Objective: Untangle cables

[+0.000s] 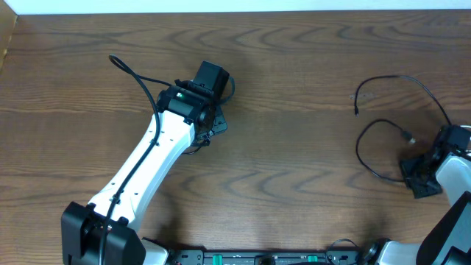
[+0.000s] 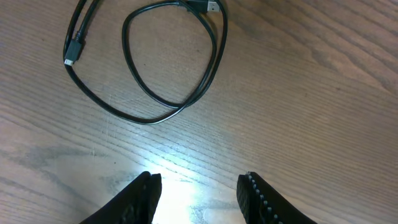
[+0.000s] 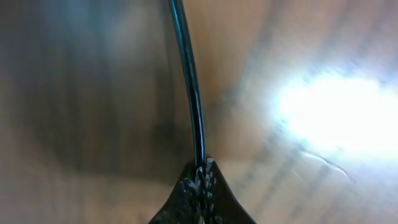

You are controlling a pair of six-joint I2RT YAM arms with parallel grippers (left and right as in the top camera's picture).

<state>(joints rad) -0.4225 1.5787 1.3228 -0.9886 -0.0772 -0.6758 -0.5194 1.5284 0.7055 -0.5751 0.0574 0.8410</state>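
A thin black cable (image 1: 366,158) lies on the right of the wooden table, curving in open loops with small plug ends. My right gripper (image 1: 421,181) is at its lower right. In the right wrist view the right gripper (image 3: 202,169) is shut on this black cable (image 3: 189,87), which runs straight up from the fingertips. Another black cable (image 2: 171,109) lies in a loop ahead of my left gripper (image 2: 199,182), with a small plug (image 2: 72,53) at its left end. The left gripper's jaws stand apart over bare wood, holding nothing. From overhead the left gripper (image 1: 213,125) hides most of that cable.
The left arm (image 1: 147,165) stretches diagonally from the front left, and its own thicker black wire (image 1: 136,76) arches behind it. The right arm (image 1: 452,210) comes in from the front right corner. The table's back edge (image 1: 235,12) meets a white wall.
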